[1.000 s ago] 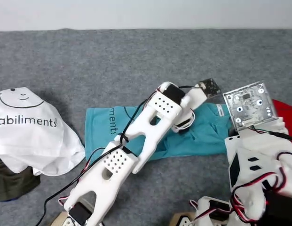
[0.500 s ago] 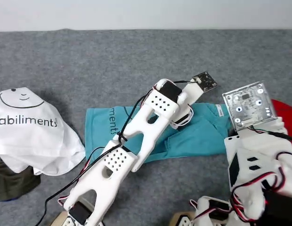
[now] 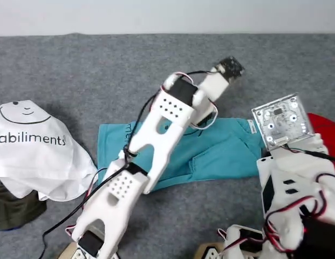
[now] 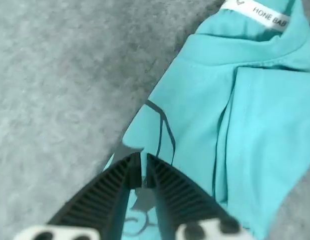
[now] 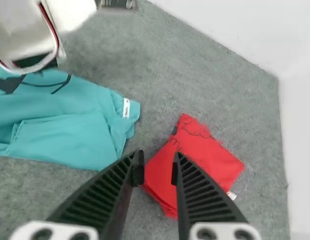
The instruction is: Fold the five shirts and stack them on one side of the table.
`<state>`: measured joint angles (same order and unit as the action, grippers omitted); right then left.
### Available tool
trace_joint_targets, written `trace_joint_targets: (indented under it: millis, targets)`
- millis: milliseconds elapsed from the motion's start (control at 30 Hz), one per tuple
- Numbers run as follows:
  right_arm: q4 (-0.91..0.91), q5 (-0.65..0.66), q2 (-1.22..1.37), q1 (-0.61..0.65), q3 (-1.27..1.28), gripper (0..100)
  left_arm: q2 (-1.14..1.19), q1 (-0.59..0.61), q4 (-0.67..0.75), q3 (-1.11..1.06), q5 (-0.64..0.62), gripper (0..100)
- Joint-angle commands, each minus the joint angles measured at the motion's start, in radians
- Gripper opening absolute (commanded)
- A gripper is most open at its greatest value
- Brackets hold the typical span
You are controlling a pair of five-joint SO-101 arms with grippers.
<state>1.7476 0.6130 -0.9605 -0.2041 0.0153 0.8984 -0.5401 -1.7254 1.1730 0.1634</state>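
Left claw (image 4: 142, 159): jaws closed, holding nothing, raised since a second ago off the teal shirt (image 4: 254, 125), which lies part-folded mid-tabletop (image 3: 102, 70). Right claw (image 5: 158, 155): jaws slightly parted, empty, above the folded red shirt (image 5: 204, 160). White shirt (image 3: 32, 151) largely hides a dark garment (image 3: 13, 210).

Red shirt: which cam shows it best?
Right wrist view: the folded red shirt shows almost whole, beside the teal shirt. The high view catches a sliver of it at the edge, behind the right arm. The left wrist view looks down on the teal shirt.
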Motion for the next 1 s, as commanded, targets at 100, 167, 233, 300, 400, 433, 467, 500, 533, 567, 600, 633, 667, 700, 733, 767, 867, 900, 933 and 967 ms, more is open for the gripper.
trace_joint_targets:
  millis: [100, 167, 233, 300, 400, 433, 467, 500, 533, 567, 600, 633, 667, 700, 733, 767, 867, 900, 933, 967]
  targets:
    - [-0.001, 0.012, 0.005, 0.004, 0.1, 10.4, -0.358, 0.072, -0.031, -0.294, -0.008, 0]
    - [-0.002, 0.012, 0.005, 0.004, 0.146, 10.4, -0.445, 0.109, -0.031, -0.392, -0.011, 0]
    - [-0.01, 0.011, 0.005, 0.007, 0.19, 10.4, -0.528, 0.146, -0.031, -0.495, -0.014, 0]
    - [-0.021, 0.011, 0.005, 0.008, 0.232, 10.4, -0.608, 0.17, -0.031, -0.619, -0.014, 0]
    - [-0.067, 0.009, 0.007, 0.008, 0.308, 10.3, -0.721, 0.181, -0.029, -0.82, -0.014, 0]
    - [-0.085, 0.009, 0.007, 0.008, 0.339, 10.3, -0.758, 0.181, -0.029, -0.881, -0.014, 0]
    - [-0.108, 0.009, 0.007, 0.01, 0.37, 10.3, -0.796, 0.18, -0.028, -0.938, -0.014, 0]
    - [-0.131, 0.009, 0.007, 0.01, 0.399, 10.3, -0.833, 0.18, -0.028, -0.989, -0.014, 0]
    - [-0.154, 0.009, 0.007, 0.01, 0.428, 10.3, -0.867, 0.184, -0.028, -1.032, -0.015, 0]
    - [-0.177, 0.008, 0.007, 0.01, 0.459, 10.3, -0.902, 0.187, -0.028, -1.072, -0.029, 0]
    - [-0.199, -0.003, 0.008, 0.01, 0.486, 10.3, -0.937, 0.201, -0.028, -1.102, -0.044, 0]
    - [-0.219, -0.023, 0.008, 0.015, 0.512, 10.2, -0.973, 0.222, -0.028, -1.13, -0.055, 0]
    - [-0.236, -0.04, 0.016, 0.031, 0.534, 10.2, -1.01, 0.242, -0.028, -1.156, -0.06, 0]
    - [-0.243, -0.051, 0.035, 0.051, 0.548, 10.2, -1.045, 0.272, -0.028, -1.178, -0.06, 0]
    - [-0.248, -0.063, 0.061, 0.073, 0.554, 9.4, -1.079, 0.305, -0.028, -1.198, -0.06, 0]
    - [-0.254, -0.074, 0.096, 0.101, 0.554, 7.9, -1.106, 0.339, -0.028, -1.214, -0.06, 0]
    - [-0.298, -0.132, 0.232, 0.186, 0.552, 4.0, -1.18, 0.437, -0.026, -1.27, -0.055, 0]
    - [-0.317, -0.16, 0.278, 0.211, 0.551, 3.4, -1.197, 0.471, -0.025, -1.287, -0.055, 0]
    - [-0.337, -0.184, 0.325, 0.237, 0.548, 2.9, -1.211, 0.503, -0.012, -1.305, -0.055, 0]
    - [-0.351, -0.209, 0.371, 0.262, 0.54, 2.8, -1.22, 0.531, 0.006, -1.328, -0.058, 0]
